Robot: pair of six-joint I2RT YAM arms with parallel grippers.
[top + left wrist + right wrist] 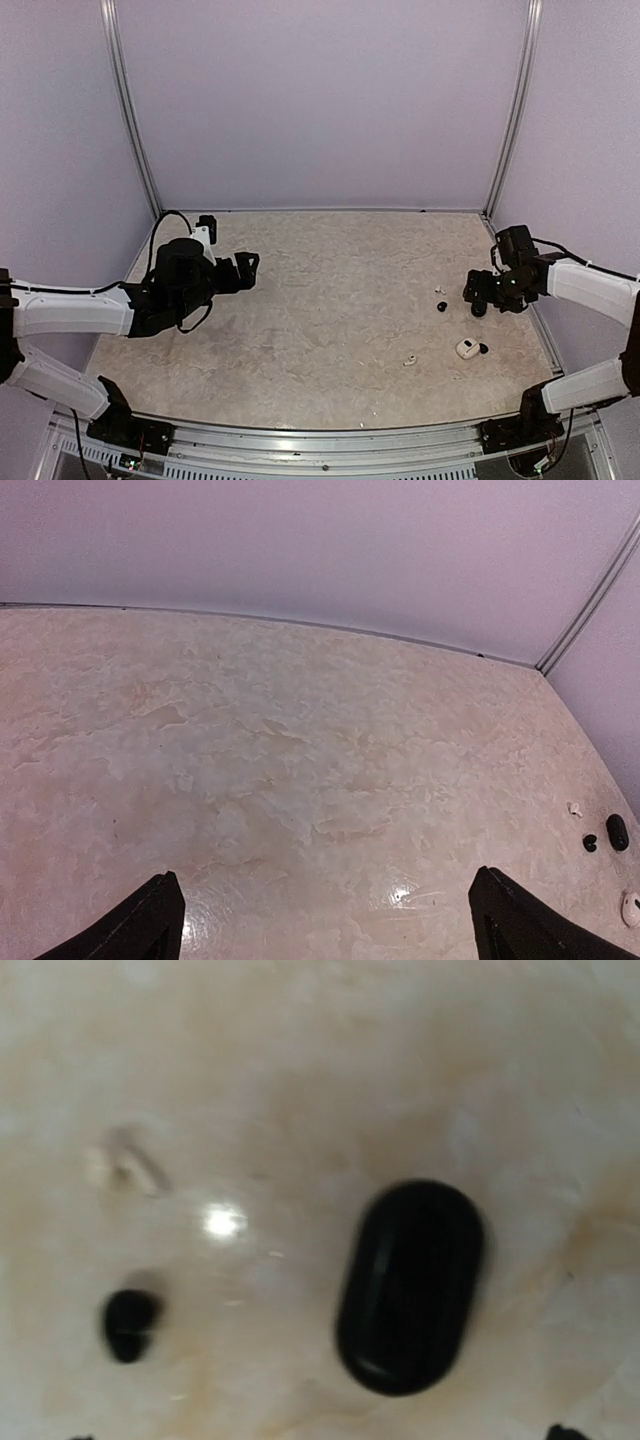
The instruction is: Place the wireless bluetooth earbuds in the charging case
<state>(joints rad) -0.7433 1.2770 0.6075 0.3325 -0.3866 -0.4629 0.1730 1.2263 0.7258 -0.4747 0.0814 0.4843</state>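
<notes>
The closed black oval charging case lies on the table right under my right gripper, which is open, only its fingertips showing at the bottom edge. A black earbud lies left of the case, and a blurred white earbud beyond it. From above, that black earbud and white earbud sit just left of the right gripper. Another white earbud lies nearer the front. My left gripper hovers open and empty at the far left.
A white case with a small black earbud beside it lies near the right front. The lilac back wall and metal corner posts close in the table. The right wall stands close behind the right arm.
</notes>
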